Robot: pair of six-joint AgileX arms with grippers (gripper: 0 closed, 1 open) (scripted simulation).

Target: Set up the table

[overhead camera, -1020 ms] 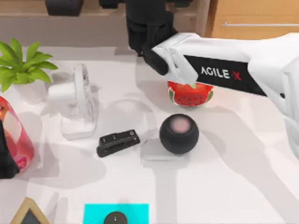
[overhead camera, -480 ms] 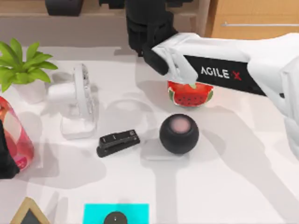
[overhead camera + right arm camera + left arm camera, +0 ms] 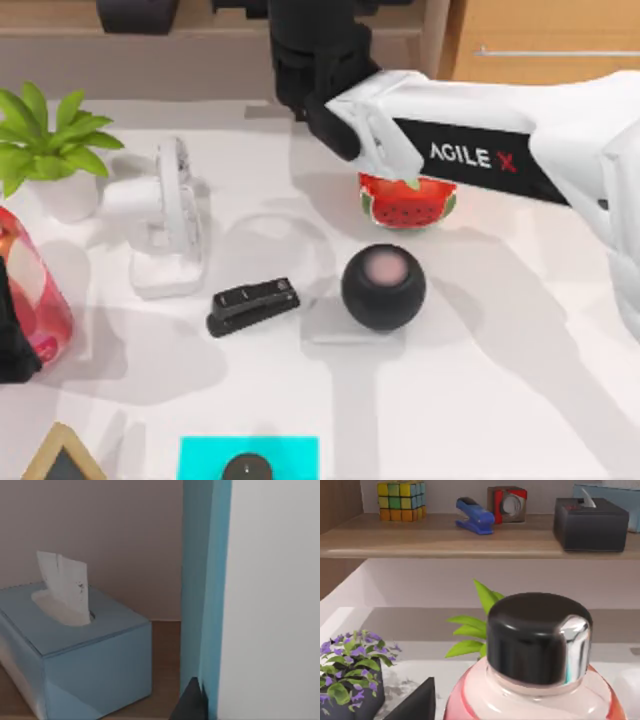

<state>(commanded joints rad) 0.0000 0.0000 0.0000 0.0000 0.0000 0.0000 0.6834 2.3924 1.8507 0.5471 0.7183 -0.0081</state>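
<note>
Poking from a blue tissue box [image 3: 75,650], one tissue [image 3: 62,587]; left wrist shows a black-capped bottle [image 3: 537,640]; each gripper's state: cannot tell.

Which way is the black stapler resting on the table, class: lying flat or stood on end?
Lying flat. In the top view the black stapler lies lengthwise on the white table, long side showing, beside the dark round speaker.

Rendered office/home-desk setup: white desk [image 3: 500,380] with stapler [image 3: 252,305], desk fan [image 3: 170,215], potted plant [image 3: 45,140], round speaker [image 3: 383,287]; wooden shelf [image 3: 445,537] behind holding Rubik's cube [image 3: 401,500], tissue box [image 3: 70,655].
</note>
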